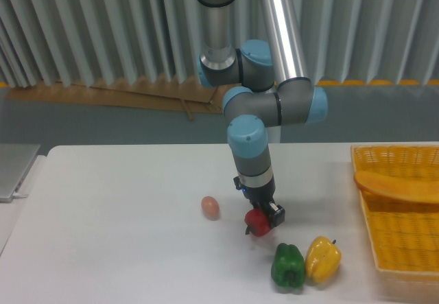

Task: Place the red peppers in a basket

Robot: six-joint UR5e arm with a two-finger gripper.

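Note:
A small glossy red pepper [258, 223] is held just above the white table, near its middle front. My gripper [263, 219] points down and is shut on it, with the black fingers on either side of the pepper. The yellow-orange woven basket [400, 239] with its broad curved handle stands at the right edge of the table, well to the right of the gripper.
A green pepper [288, 266] and a yellow pepper [322, 259] lie side by side just right of and in front of the gripper. A pinkish egg-shaped object [210, 207] sits to its left. A grey flat item [14, 170] lies at the left edge.

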